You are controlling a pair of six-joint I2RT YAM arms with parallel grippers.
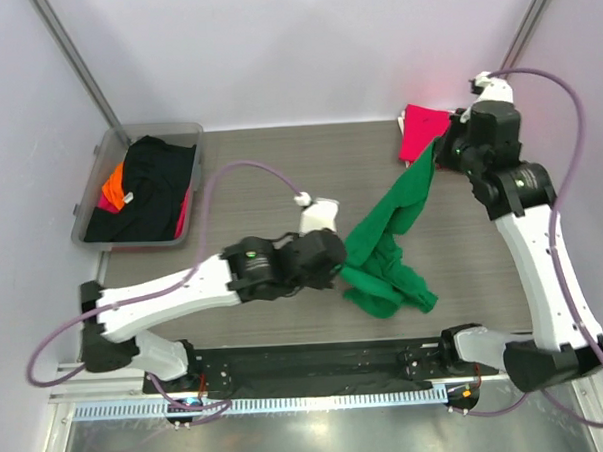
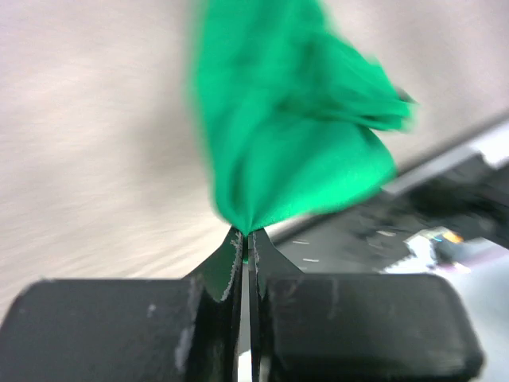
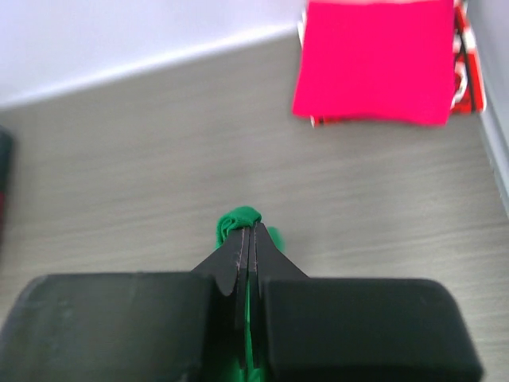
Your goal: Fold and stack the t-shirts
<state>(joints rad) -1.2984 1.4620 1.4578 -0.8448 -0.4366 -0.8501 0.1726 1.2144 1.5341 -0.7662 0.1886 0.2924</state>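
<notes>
Top external view: the green t-shirt is held diagonally, its ends pinched in tightly closed left jaws and right jaws.

The desk is a grey, wood-grained top with pale walls on three sides. At its far left corner stands a clear plastic tub, filled with a black shirt over orange cloth and a strip of pink. At the far right corner lies a folded magenta-pink t-shirt, flat and square, with a red-and-black edge showing beneath its right side. Near the middle front, the lower part of a green t-shirt lies bunched on the desk, and the rest rises off it towards the far right. A black mounting plate runs along the near edge.
</notes>
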